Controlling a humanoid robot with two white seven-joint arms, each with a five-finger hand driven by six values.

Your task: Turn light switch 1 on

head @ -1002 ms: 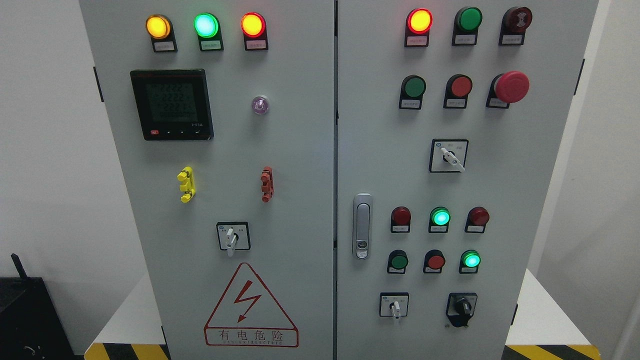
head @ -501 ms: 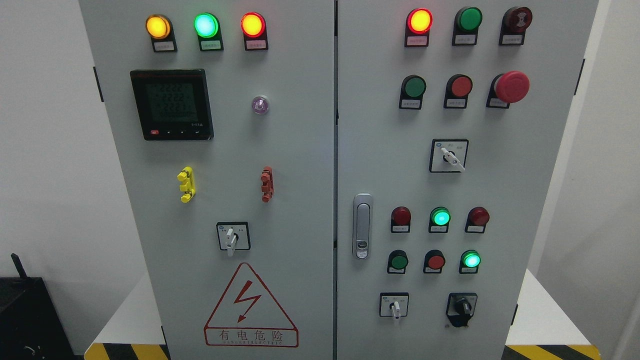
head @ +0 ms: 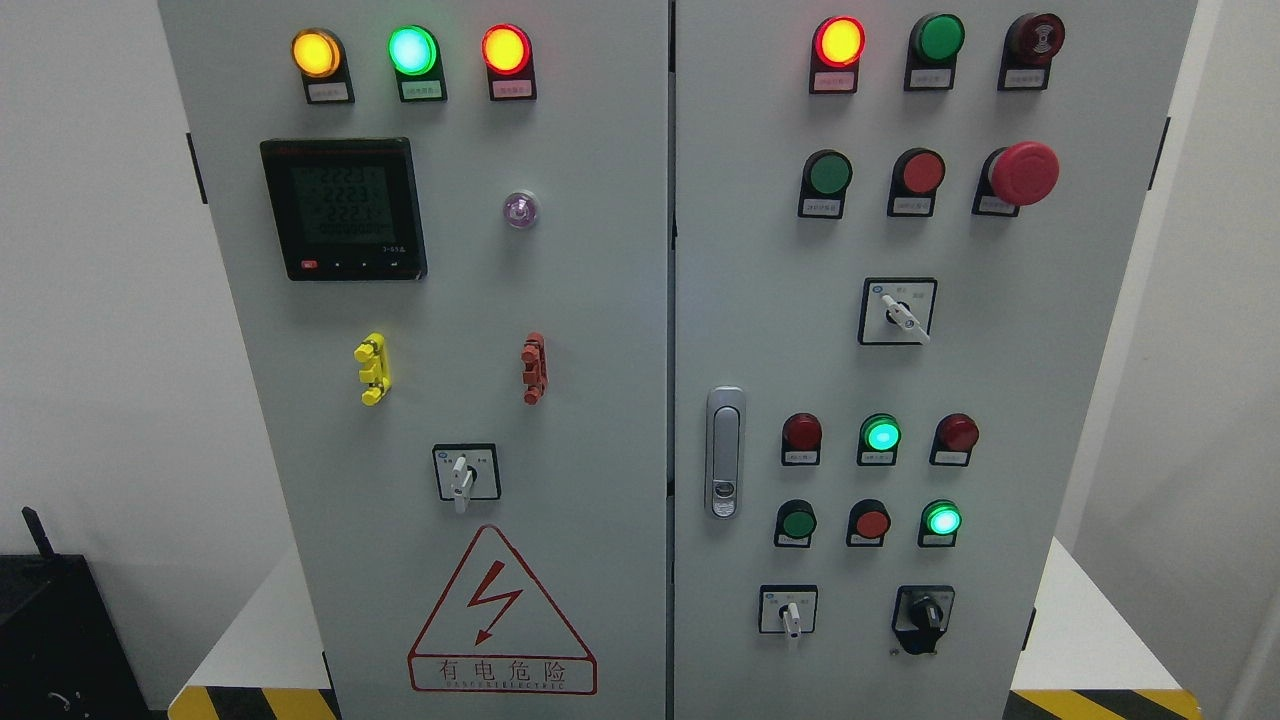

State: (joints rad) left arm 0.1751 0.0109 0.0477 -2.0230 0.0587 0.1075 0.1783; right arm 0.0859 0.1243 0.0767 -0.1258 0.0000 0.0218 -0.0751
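Head view: neither hand in frame, so you cannot tell fingers' state or nearer arm. Labels unreadable; likely target, unlit round green pushbutton [head: 797,522], lower right, grey cabinet door [head: 1000,400].

You see black box [head: 60,640] at lower left by white wall [head: 90,300]; hazard-striped platform [head: 1090,640] beneath.

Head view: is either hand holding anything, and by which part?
Nothing is held as far as this view shows: neither hand is in the frame. The cabinet and its selector switches stand untouched.
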